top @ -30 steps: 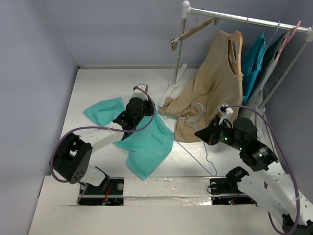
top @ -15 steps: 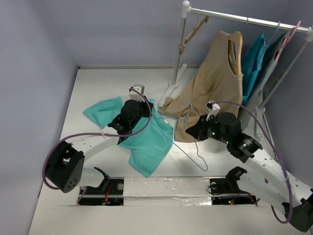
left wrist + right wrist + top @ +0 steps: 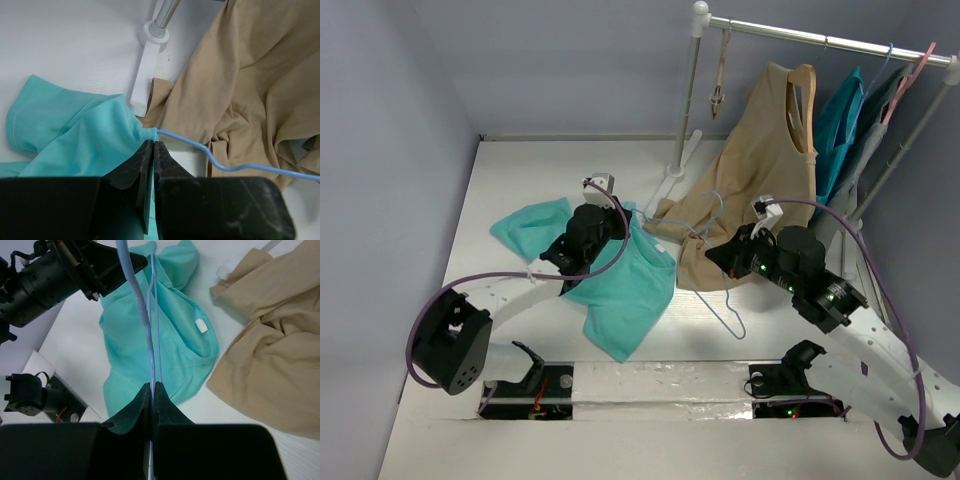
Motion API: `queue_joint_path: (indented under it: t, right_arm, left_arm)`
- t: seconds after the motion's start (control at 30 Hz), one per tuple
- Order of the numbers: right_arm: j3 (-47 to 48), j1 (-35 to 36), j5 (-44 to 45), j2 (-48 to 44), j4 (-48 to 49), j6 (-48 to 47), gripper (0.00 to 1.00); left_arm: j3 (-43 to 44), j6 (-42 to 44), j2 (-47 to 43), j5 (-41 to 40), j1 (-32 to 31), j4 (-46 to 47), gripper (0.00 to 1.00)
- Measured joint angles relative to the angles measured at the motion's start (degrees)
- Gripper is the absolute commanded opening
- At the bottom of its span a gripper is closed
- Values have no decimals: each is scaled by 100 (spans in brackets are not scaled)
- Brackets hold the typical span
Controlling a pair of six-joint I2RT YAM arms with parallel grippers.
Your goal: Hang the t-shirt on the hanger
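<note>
My left gripper is pinched fully closed on a bunched edge of the t-shirt. My right gripper is clamped on the hanger wire, whose far end meets that bunched edge. The shirt lies crumpled on the table, beside the tan top.

The top view looks down from the near edge over the whole table. Both wrist views sit close, sharing t-shirt and hanger.

A tan sleeveless top hangs on a wooden hanger from the clothes rail at the worktop's far right corner. A bare wooden hanger hangs left of it and a darker teal garment right of it.
</note>
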Motion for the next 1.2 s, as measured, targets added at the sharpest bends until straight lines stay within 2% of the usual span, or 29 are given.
queue_joint_path:
  t: [0.47, 0.53, 0.83, 0.97, 1.2]
  right_arm:
    - [-7, 258, -7, 791, 535, 35, 0]
    - [-15, 332, 302, 988, 802, 22, 0]
    - [-203, 1578, 2538, 1620, 2400, -496, 0]
    - [-201, 1615, 2975, 2063, 3147, -658, 0]
    - [-24, 1626, 3176, 3351, 4395, -881, 0]
  left_arm:
    - [0, -223, -133, 313, -243, 7, 0]
    - [-11, -306, -229, 330, -365, 9, 0]
    - [-387, -686, -1318, -24, -570, -22, 0]
    - [-387, -732, -1526, -33, -649, 0, 0]
    - [-380, -730, -1945, -46, -1051, -352, 0]
